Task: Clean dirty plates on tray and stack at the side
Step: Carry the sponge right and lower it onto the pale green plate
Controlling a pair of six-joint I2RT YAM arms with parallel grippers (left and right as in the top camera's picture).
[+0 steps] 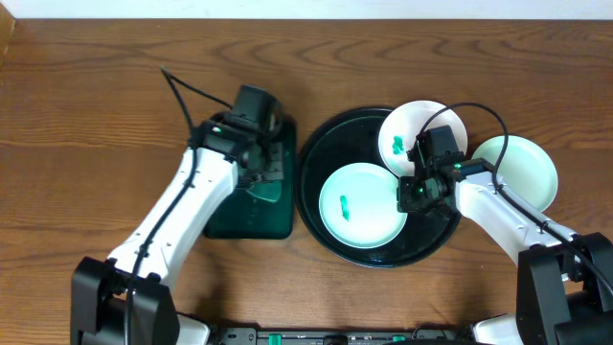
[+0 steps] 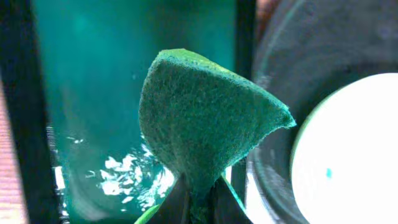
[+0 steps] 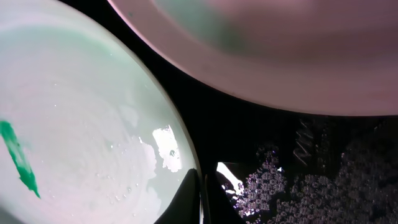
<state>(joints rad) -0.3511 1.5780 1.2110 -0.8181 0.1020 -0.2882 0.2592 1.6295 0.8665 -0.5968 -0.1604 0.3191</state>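
Green sponge [image 2: 205, 118] clamped in left gripper [image 2: 199, 200] (over rectangular tray [image 2: 93, 93]); closed right gripper [image 3: 202, 194] beside smeared plate [image 3: 81, 124].

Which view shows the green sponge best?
Left wrist: the sponge fills the middle of the frame, folded and pinched at its lower end in the left end effector, above the green tray. Overhead, the left arm hides it. The right wrist view shows only plates and the black tray.

Overhead straight down on whole table [image 1: 86, 115], both wrist views very close, all sharing the tray [image 1: 330, 144]
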